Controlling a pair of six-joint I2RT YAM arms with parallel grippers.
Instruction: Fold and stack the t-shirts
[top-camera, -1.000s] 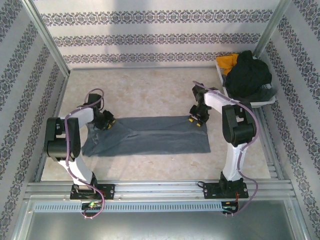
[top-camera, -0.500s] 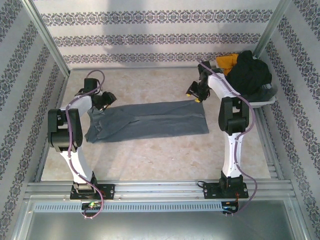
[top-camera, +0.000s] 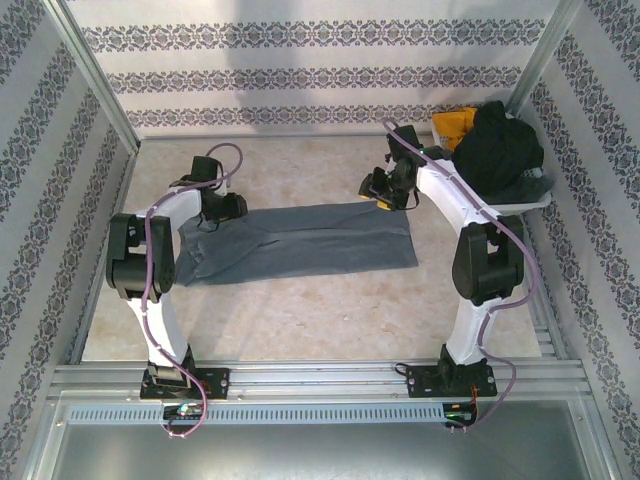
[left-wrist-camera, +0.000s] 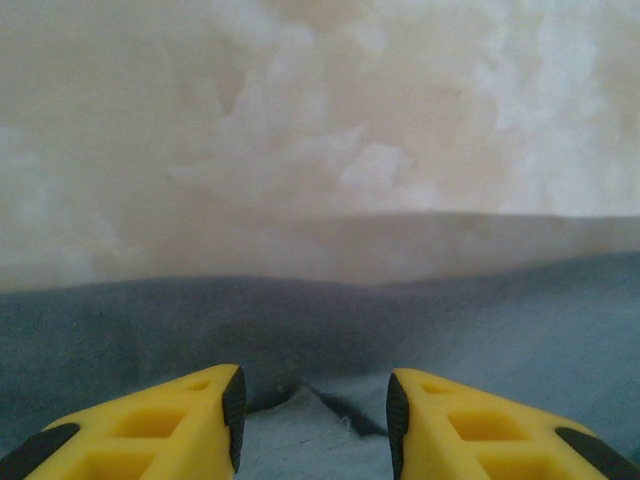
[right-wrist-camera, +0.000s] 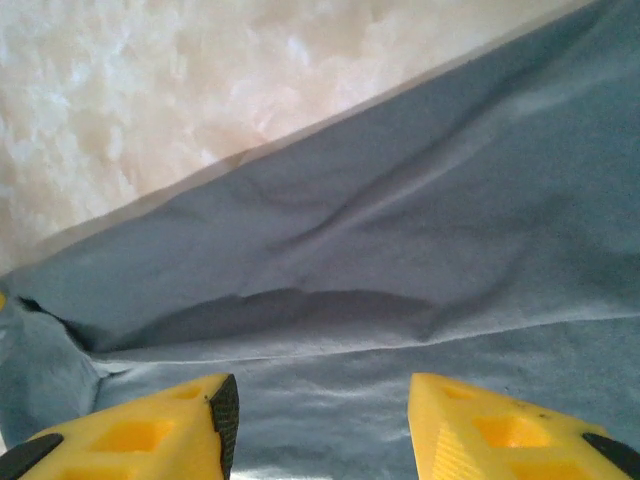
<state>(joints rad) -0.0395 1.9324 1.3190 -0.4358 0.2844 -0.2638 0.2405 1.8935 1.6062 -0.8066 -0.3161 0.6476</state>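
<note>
From the top camera, the slate blue-grey cloth t-shirt (top-camera: 300, 245) lies as a long folded band across the pale marbled tabletop (top-camera: 300, 330), between your two arms. The left gripper (top-camera: 232, 207) hangs over its far left corner, and the right gripper (top-camera: 374, 190) hangs just inside its far right corner. The black cloth t-shirt (top-camera: 500, 150) and the mustard yellow cloth t-shirt (top-camera: 452, 125) sit heaped on the white plastic tray (top-camera: 530, 206) at the far right.

In the left wrist view, the jaws stand apart and released, with nothing between them and the band's far edge just below. The right wrist view shows the same: jaws parted and empty over creased layers.

You should expect light, limp cloth that sags and drags rather than slides. I'd pinch it at the band's end corners, through every layer, so the fold does not fall open.

A second ago both grippers were pressed onto those corners, nearer the bases. Since then the band has shifted toward the far wall and both grippers have lifted off.
</note>
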